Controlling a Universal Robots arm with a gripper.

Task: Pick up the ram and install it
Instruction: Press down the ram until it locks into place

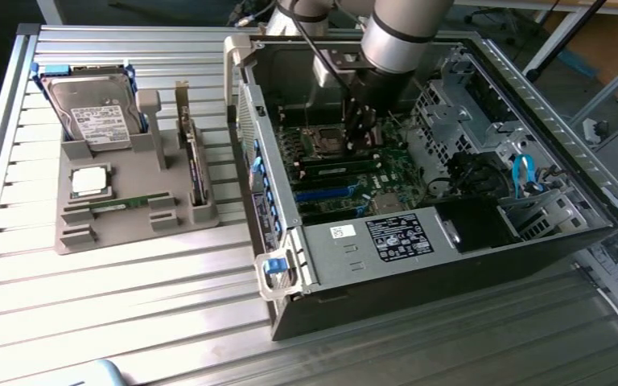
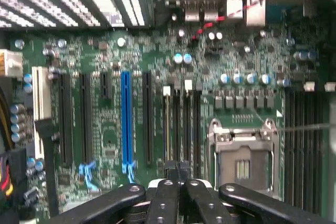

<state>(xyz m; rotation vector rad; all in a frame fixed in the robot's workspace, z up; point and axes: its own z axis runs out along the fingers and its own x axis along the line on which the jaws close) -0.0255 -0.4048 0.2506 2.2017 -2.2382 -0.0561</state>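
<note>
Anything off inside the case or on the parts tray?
Nothing stands out. The motherboard looks intact, the hard drive sits squarely in the tray, and the gripper hangs over the memory slots.

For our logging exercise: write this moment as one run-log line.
arm: inside open PC case | claw: over motherboard, by CPU socket and memory slots | load: none | grey tray: green stick lying in it

computer case point(image 1: 438, 233): 1 | grey parts holder point(image 1: 126, 211): 1 | hard drive point(image 1: 96, 117): 1 | blue expansion slot point(image 2: 125, 121): 1 (others black, except one white) | processor socket point(image 2: 242, 156): 1
</note>
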